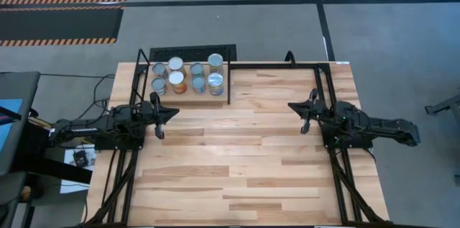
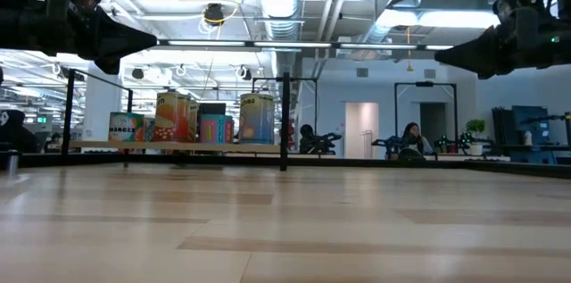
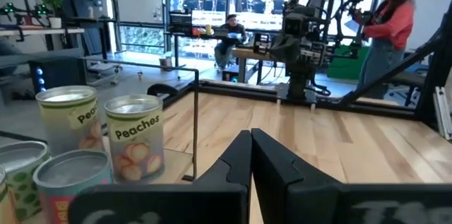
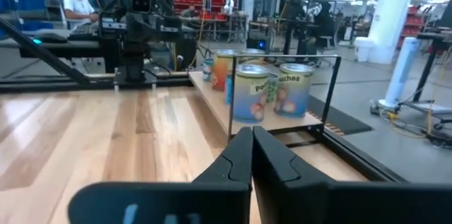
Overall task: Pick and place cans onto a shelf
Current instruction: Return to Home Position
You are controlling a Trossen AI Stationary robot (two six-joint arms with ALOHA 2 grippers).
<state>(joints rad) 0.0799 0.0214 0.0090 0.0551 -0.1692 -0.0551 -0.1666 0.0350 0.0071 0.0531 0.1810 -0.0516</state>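
Several cans (image 1: 187, 75) with silver lids stand upright on their bases on the shelf (image 1: 190, 99), a small light-wood board framed by black rods at the table's far left. The low view shows the cans (image 2: 183, 116) in a row on the shelf (image 2: 178, 145). My left gripper (image 1: 175, 113) hangs level and shut near the table's left edge, just nearer than the shelf; peach-labelled cans (image 3: 134, 136) stand beside its fingertips (image 3: 251, 133). My right gripper (image 1: 291, 106) hangs level and shut at the right side, pointing toward the distant cans (image 4: 252, 92).
The plank tabletop (image 1: 237, 156) stretches between the two arms. A black rod frame (image 1: 287, 63) runs along the far edge and down the right side. A dark mat (image 1: 192, 52) lies beyond the shelf. People (image 3: 385, 26) stand and sit in the room beyond the table.
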